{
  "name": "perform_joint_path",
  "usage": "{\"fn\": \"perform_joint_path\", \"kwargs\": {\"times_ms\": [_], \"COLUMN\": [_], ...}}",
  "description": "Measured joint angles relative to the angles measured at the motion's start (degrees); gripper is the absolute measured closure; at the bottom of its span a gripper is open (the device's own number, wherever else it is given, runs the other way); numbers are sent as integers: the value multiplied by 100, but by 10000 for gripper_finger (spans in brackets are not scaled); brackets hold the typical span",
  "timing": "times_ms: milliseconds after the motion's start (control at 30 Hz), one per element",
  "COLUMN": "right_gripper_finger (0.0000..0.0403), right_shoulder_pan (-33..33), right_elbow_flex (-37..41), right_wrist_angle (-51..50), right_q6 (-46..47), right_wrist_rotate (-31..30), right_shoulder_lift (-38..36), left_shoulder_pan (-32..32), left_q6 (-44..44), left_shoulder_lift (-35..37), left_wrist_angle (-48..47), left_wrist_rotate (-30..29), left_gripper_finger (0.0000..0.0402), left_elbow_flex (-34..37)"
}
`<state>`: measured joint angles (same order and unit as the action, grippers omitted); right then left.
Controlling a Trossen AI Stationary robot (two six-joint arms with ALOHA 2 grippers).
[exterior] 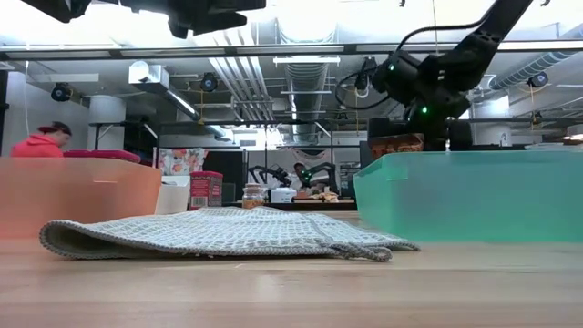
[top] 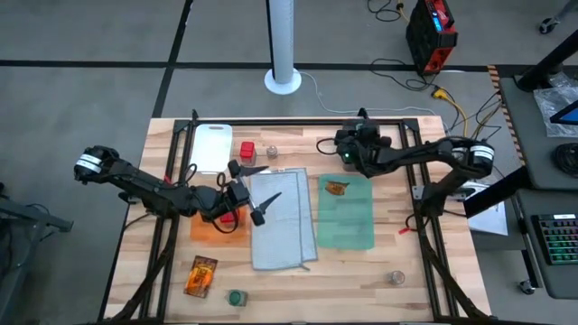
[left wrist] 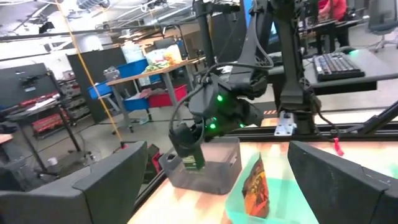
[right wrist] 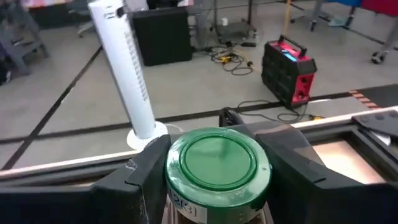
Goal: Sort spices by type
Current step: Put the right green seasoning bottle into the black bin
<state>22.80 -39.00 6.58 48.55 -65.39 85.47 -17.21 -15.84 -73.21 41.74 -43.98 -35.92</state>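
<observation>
The right tool (right wrist: 214,180) is sitting clamped on a green-topped jar (right wrist: 217,163), its two fingers pressing the jar's sides, above the far edge of the worktop (top: 361,280) near the dark grey bin (left wrist: 205,165). The left tool (top: 248,194) is hanging with its fingers wide apart and holding nothing, over the seam between the orange bin (top: 206,230) and the grey cloth (top: 282,230). One orange-brown packet (top: 337,188) is lying in the green bin (top: 348,221); the other packet (top: 200,275) is lying on bare wood at the near edge, beside a second green-topped jar (top: 236,297). A red container (top: 247,151) and a clear shaker (top: 272,152) are standing just beside the white board (top: 212,144), and another shaker (top: 396,278) is standing near the right corner.
</observation>
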Motion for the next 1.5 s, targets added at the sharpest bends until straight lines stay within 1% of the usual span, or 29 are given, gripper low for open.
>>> {"fn": "perform_joint_path", "kwargs": {"times_ms": [100, 300, 367, 667, 833, 900, 1267, 1433, 1500], "right_gripper_finger": [206, 206, 206, 206, 206, 206, 206, 159, 148], "right_shoulder_pan": [2, 9, 35, 186, 259, 296, 313, 313, 313], "right_elbow_flex": [-1, -1, -1, -1, -1, -1, -1, -1, -1], "right_wrist_angle": [-8, 43, 43, 114, 150, 151, 145, 140, 121], "right_q6": [52, 47, 44, -58, -57, -61, -159, -161, -163], "right_wrist_rotate": [-189, -406, -426, -403, -270, -166, -168, -175, -187], "right_shoulder_lift": [190, 417, 447, 466, 468, 468, 470, 471, 470], "left_shoulder_pan": [0, 0, 0, 7, 7, 7, 7, 7, 7], "left_q6": [-44, -122, -166, -271, -355, -382, -430, -452, -452], "left_shoulder_lift": [2, 2, 2, 2, 2, 2, 2, 2, 2], "left_wrist_angle": [-33, -123, -122, -164, -164, -164, -188, -208, -212], "left_wrist_rotate": [-62, -73, -157, -268, -458, -460, -462, -471, -473], "left_gripper_finger": [32, 32, 32, 31, 31, 31, 31, 31, 31], "left_elbow_flex": [0, 2, 2, 2, 2, 2, 2, 2, 2]}}
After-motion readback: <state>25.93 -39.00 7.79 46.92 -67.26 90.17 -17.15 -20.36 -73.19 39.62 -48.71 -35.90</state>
